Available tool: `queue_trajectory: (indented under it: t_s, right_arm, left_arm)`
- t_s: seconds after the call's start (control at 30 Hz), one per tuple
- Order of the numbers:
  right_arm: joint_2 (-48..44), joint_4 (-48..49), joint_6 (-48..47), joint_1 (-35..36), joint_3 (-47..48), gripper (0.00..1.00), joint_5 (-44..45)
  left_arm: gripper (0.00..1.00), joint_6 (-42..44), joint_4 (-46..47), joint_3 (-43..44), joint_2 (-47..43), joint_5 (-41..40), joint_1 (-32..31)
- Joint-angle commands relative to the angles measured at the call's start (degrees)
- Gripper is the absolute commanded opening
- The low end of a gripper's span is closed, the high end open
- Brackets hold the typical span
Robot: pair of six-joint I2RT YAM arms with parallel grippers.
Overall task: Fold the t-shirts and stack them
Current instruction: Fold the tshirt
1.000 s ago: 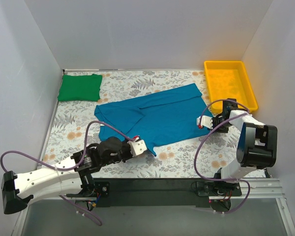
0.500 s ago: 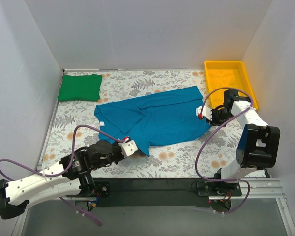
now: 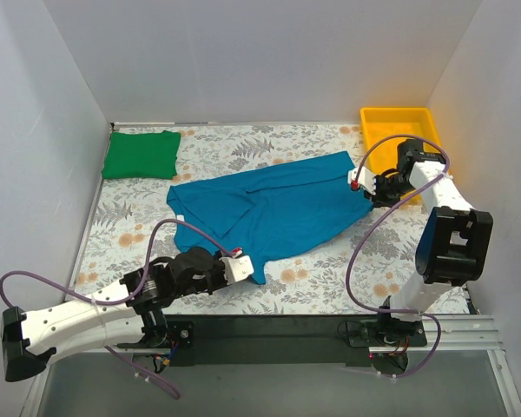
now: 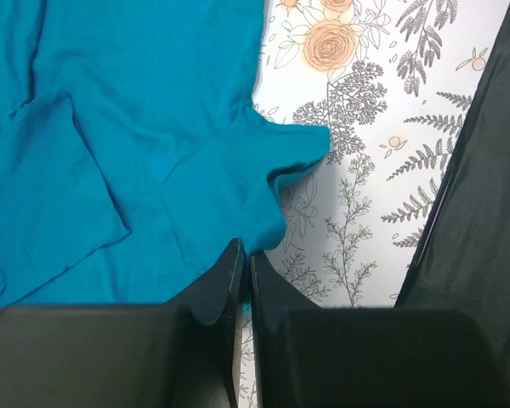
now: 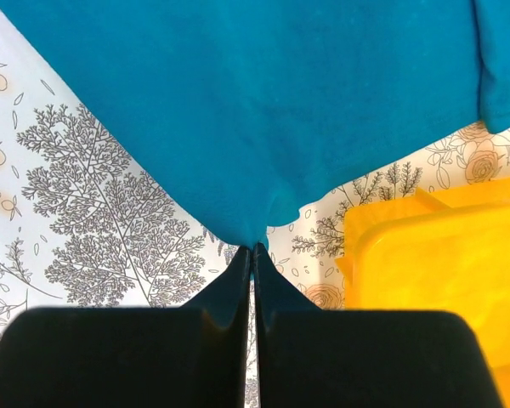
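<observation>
The teal-blue t-shirt [image 3: 269, 204] lies spread and creased across the middle of the floral table. My left gripper [image 3: 246, 267] is shut on its near edge; the left wrist view shows the cloth [image 4: 136, 144] pinched between the closed fingertips. My right gripper [image 3: 367, 189] is shut on the shirt's right corner, beside the yellow tray; the right wrist view shows the cloth [image 5: 255, 102] drawn into the closed jaws. The bright green t-shirt [image 3: 141, 155] lies folded at the far left corner.
A yellow plastic tray [image 3: 427, 143] stands at the far right, also in the right wrist view [image 5: 442, 255], close to my right gripper. White walls enclose the table on three sides. A black rail [image 3: 278, 334] runs along the near edge.
My right gripper has pulled the shirt's right corner farther back, toward the tray. My left gripper keeps its hold of the near edge, shifted slightly. The shirt is stretched flatter.
</observation>
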Motion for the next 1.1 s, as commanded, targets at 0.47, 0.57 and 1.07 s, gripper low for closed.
queue_trajectory:
  t_s: [0.47, 0.57, 1.07]
  right_arm:
    - [9.9, -1.7, 8.5, 0.1, 13.3, 0.01, 2.2]
    - [10.2, -1.8, 8.3, 0.1, 12.5, 0.01, 1.7]
    - [12.2, -2.0, 8.4, 1.2, 13.4, 0.01, 0.1]
  left_arm:
    - [0.00, 3.5, 1.4, -3.4, 4.3, 1.6, -0.2]
    - [0.00, 3.4, 0.4, -2.9, 2.5, 0.0, -0.2]
    - [0.00, 4.4, 9.3, -3.0, -3.2, -0.8, 6.0]
